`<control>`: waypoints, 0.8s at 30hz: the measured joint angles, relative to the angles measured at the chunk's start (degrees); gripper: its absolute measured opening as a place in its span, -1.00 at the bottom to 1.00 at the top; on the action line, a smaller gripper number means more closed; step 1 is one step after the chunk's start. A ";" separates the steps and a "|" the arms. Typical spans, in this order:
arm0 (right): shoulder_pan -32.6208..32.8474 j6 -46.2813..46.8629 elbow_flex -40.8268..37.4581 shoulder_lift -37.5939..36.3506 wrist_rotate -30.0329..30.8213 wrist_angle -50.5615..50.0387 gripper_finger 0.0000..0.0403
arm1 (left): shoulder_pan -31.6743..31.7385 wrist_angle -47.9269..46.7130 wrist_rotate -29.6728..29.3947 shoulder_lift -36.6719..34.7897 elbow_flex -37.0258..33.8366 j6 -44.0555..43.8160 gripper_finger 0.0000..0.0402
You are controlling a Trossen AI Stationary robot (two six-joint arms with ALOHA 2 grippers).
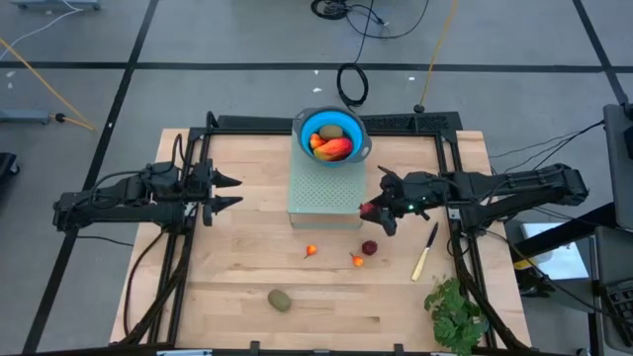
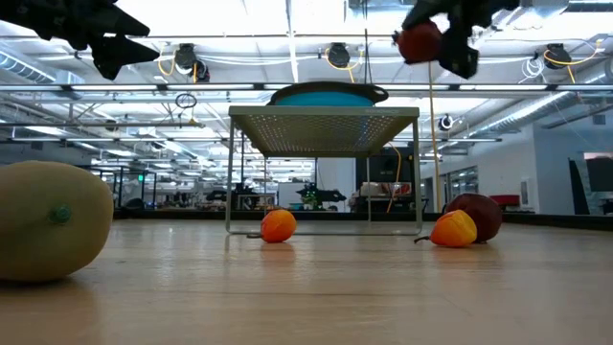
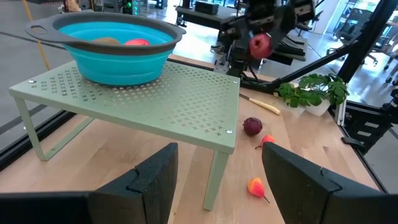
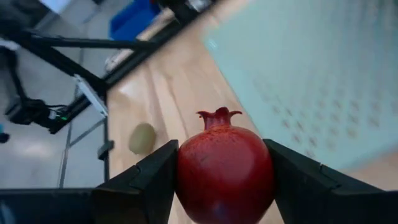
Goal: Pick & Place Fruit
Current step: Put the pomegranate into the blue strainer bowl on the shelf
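Observation:
My right gripper [image 1: 374, 211] is shut on a dark red pomegranate [image 4: 225, 173], held high beside the right near corner of the green perforated rack [image 1: 324, 193]. A blue bowl [image 1: 331, 135] on the rack's far part holds an orange-red oblong fruit [image 1: 334, 148] and a brownish-green one [image 1: 329, 131]. On the table lie two tiny orange pieces [image 1: 311, 250] [image 1: 357, 260], a second dark red fruit [image 1: 369, 247] and a brownish-green oval [image 1: 280, 299]. My left gripper [image 1: 227, 193] waits open, left of the rack, above the table. My right gripper pinches the pomegranate by its two opposite sides [image 4: 184, 177] between its two fingers [image 4: 149, 180]. The fingers come from the table's right, slanting a little downward. The fruit [image 2: 419, 42] is lifted clear of table and rack, its small crown [image 4: 219, 116] free beyond the fingers.
A yellow-handled knife [image 1: 425, 251] lies on the table right of the loose fruit. A leafy green bunch [image 1: 455, 311] sits at the near right corner. The near middle of the wooden table [image 1: 227, 297] is bare.

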 joint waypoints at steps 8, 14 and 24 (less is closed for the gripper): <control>0.02 -9.43 0.00 0.00 -3.00 12.82 0.06 | -0.02 -0.04 0.00 0.00 0.00 0.00 0.17; 0.02 -15.15 -0.02 0.00 -3.00 21.04 0.06 | -0.01 -0.07 0.01 0.00 0.00 0.00 0.17; 0.02 -20.14 -0.02 0.02 -2.89 24.79 0.07 | -0.02 -0.11 0.00 0.00 0.00 0.04 0.17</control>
